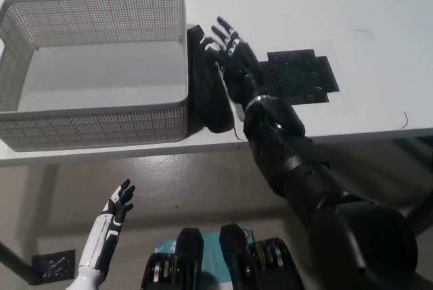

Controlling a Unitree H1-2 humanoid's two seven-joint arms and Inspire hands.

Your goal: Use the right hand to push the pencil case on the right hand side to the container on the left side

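Note:
A black pencil case (206, 90) lies lengthwise on the white table, pressed against the right wall of a grey mesh container (95, 117). My black right hand (233, 60) lies flat against the case's right side, fingers spread and pointing up the picture, holding nothing. The upper right part of the case is hidden behind that hand. My white left hand (115, 212) hangs open below the table edge at the lower left.
A black perforated mat (301, 77) lies on the table just right of my right hand. The table's front edge (379, 133) runs across the picture under the container and case. The container's inside holds nothing visible.

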